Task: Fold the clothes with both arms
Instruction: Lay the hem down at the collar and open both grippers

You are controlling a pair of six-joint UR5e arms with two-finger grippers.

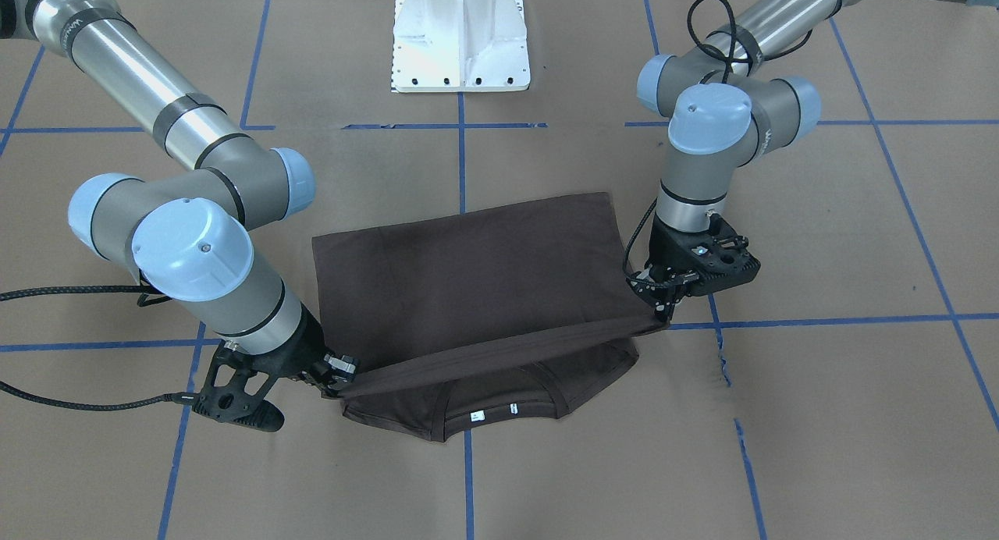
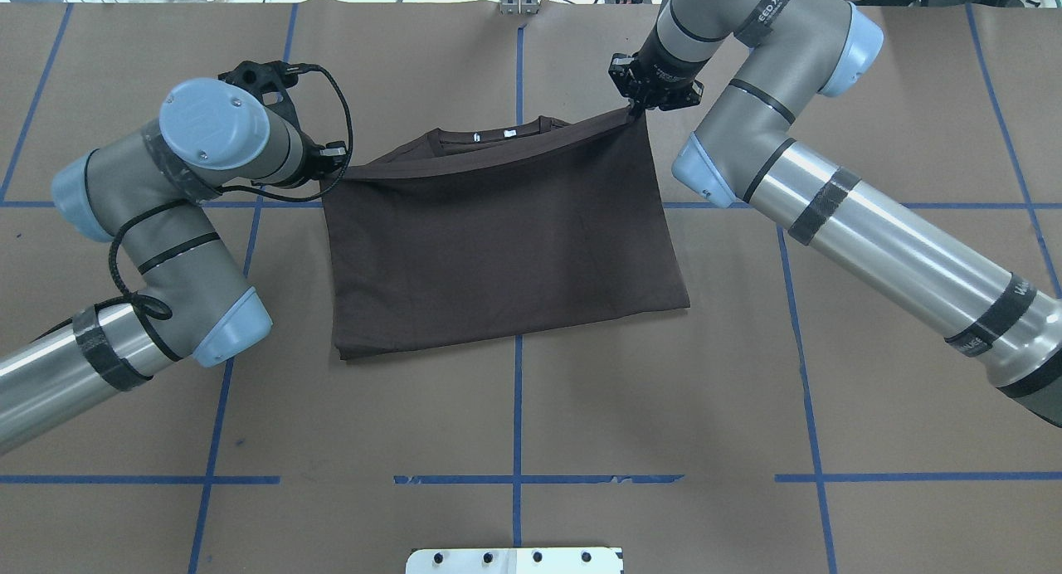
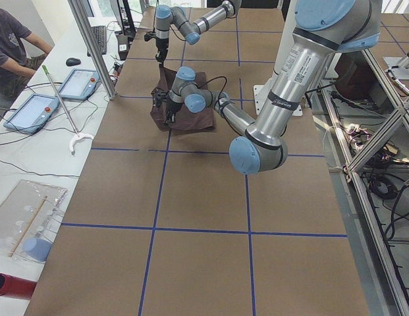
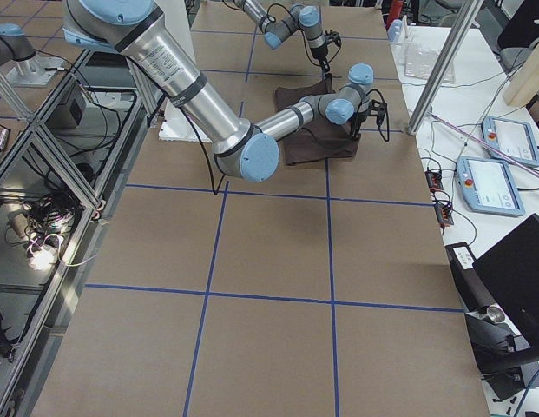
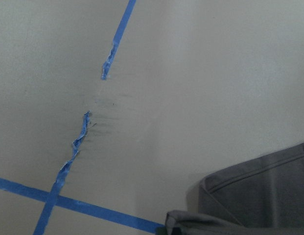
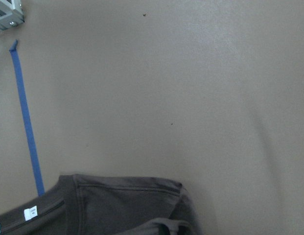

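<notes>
The dark grey-brown T-shirt (image 2: 498, 242) lies folded on the brown table, its collar and white label (image 1: 492, 411) at the far side from the robot. My left gripper (image 2: 336, 158) is shut on one corner of the shirt's upper layer. My right gripper (image 2: 643, 109) is shut on the other corner. The edge between them hangs taut just above the collar. In the front-facing view the left gripper (image 1: 662, 304) is on the right and the right gripper (image 1: 341, 378) on the left. The wrist views show fabric (image 5: 259, 196) and the collar part (image 6: 117, 205).
The white pedestal (image 1: 460, 37) stands at the robot's side of the table. Blue tape lines (image 2: 518, 408) cross the brown surface. An operator (image 3: 13, 46) sits at a side desk with tablets (image 3: 33, 112).
</notes>
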